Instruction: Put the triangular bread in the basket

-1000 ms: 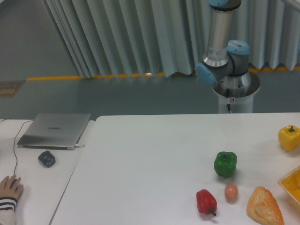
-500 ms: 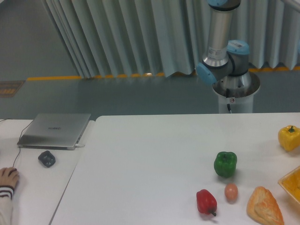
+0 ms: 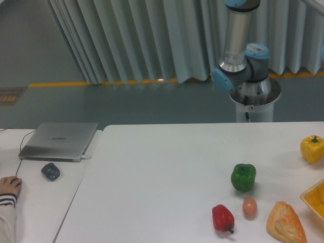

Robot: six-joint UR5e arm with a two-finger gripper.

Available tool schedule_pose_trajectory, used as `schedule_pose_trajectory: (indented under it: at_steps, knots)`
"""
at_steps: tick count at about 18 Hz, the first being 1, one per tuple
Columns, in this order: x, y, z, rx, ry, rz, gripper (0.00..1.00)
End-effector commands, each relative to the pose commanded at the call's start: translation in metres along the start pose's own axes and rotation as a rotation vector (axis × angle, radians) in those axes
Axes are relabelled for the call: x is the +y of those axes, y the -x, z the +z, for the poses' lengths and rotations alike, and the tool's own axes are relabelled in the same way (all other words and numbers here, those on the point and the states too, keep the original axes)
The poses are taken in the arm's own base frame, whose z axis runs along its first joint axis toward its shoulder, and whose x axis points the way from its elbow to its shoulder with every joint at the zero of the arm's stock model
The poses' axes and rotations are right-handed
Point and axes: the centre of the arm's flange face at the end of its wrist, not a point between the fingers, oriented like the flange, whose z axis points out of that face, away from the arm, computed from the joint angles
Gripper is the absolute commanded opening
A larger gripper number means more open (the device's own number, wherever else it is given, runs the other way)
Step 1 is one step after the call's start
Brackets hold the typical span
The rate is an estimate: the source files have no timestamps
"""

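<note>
In the fixed camera view, the triangular bread [image 3: 286,221] is lying flat at the table's near right edge, just beside the basket [image 3: 314,198] and near the egg [image 3: 249,207]. It is likely presenting as light, stiff-crusted and flaky, so a gentle grasp across its narrower middle is advisable. The claw is sitting outside the view, so its opening and contents cannot be determined.

Flaky, crusty triangular bread [image 3: 286,222]; glossy green pepper [image 3: 243,177]

We saw the arm [image 3: 241,50] as a silver tube with light-blue caps at its grey joints. One joint carried a small white label on top. The base [image 3: 254,98] was a wide silver disc on a white pedestal, marked with a small red-and-white sticker, and a thin black cable ran down its front. The gripper lay out of frame.
</note>
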Motion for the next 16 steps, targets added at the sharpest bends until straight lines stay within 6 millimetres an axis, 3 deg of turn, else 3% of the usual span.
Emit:
schedule_pose_trajectory:
  at_steps: [3, 6, 9, 14, 16]
  knots:
    - [-0.026, 0.005, -0.004, -0.014, -0.003, -0.068, 1.0]
    - [-0.033, 0.005, -0.001, -0.013, -0.003, -0.072, 1.0]
    - [-0.054, 0.008, 0.004, -0.033, -0.01, -0.109, 1.0]
    - [-0.102, 0.009, 0.027, -0.058, -0.021, -0.188, 1.0]
    - [-0.121, 0.003, 0.045, -0.064, 0.096, -0.151, 1.0]
